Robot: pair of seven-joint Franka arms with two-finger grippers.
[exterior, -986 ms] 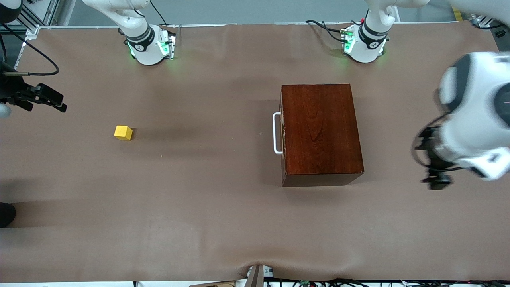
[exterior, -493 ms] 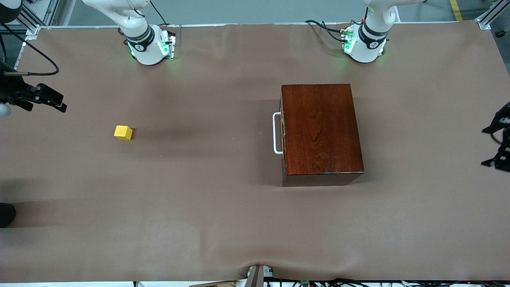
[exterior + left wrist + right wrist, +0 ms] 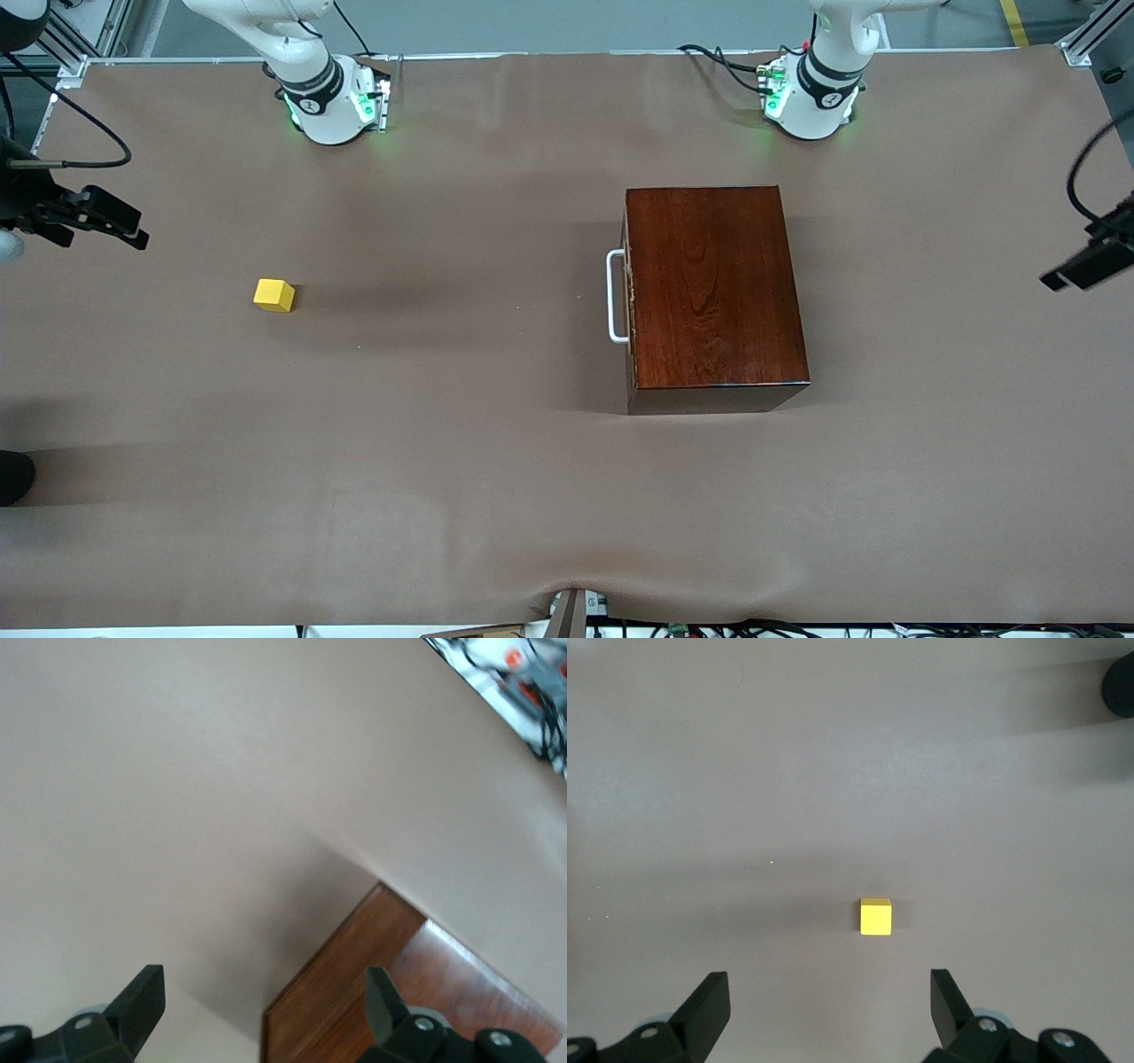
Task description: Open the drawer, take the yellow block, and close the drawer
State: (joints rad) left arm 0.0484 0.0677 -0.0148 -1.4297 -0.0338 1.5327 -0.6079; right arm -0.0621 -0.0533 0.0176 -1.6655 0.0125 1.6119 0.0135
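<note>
The dark reddish-brown wooden box stands on the table toward the left arm's end. Its drawer is shut, and the white U-shaped handle faces the right arm's end. The yellow block lies on the bare table toward the right arm's end, outside the box. My right gripper hangs open and empty at the table's edge; in the right wrist view the block lies ahead of its open gripper. My left gripper is open and empty at the other table end, apart from the box, seen past its open gripper.
A brown cover spans the whole table. Both arm bases stand along the table edge farthest from the front camera. A dark round object sits at the table's edge at the right arm's end.
My left arm has pulled away from beside the box, out toward the table's end, leaving only its gripper in view. The right arm, block and box have not moved.
</note>
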